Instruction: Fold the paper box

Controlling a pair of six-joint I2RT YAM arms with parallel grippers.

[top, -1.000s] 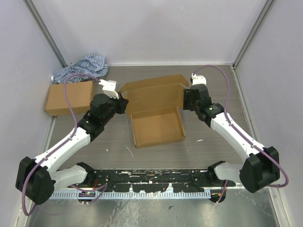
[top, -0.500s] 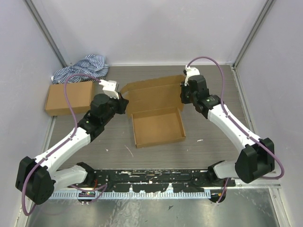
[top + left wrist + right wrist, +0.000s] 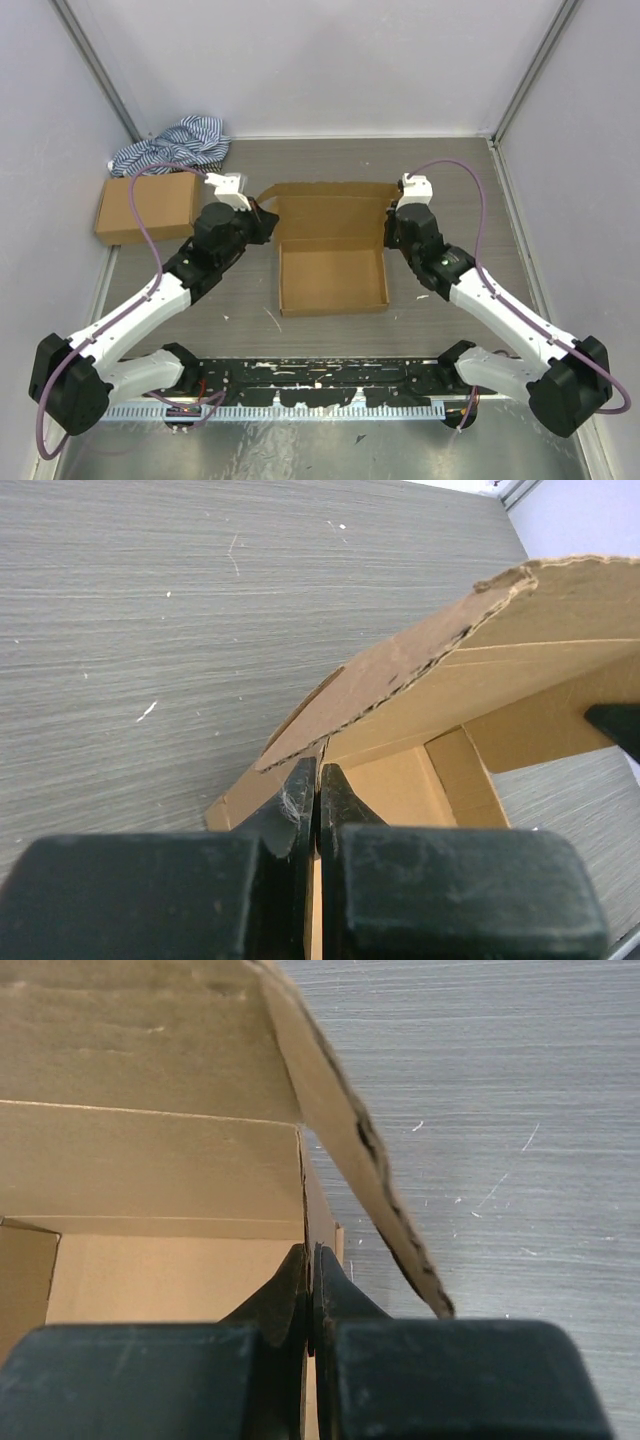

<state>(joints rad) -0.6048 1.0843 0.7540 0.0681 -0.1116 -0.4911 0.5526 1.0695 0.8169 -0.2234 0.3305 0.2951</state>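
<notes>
Top external view has the paper box [image 3: 332,278] in the middle of the grey counter [image 3: 450,170], between the two arms: a shallow open tray nearest the bases, with its lid panel raised along the far edge and a side flap at each end of the lid. Left fingers [image 3: 262,222] meet the box at its far left corner, and the left wrist view shows them [image 3: 308,790] pressed together on a thin cardboard edge of the side wall, under the lid's ragged flap. Right fingers [image 3: 390,228] sit at the far right corner; the right wrist view shows them [image 3: 300,1275] pinched on the lid's right side flap. A smaller cardboard box [image 3: 148,205] lies well to the left, with a striped cloth [image 3: 170,145] just behind it
</notes>
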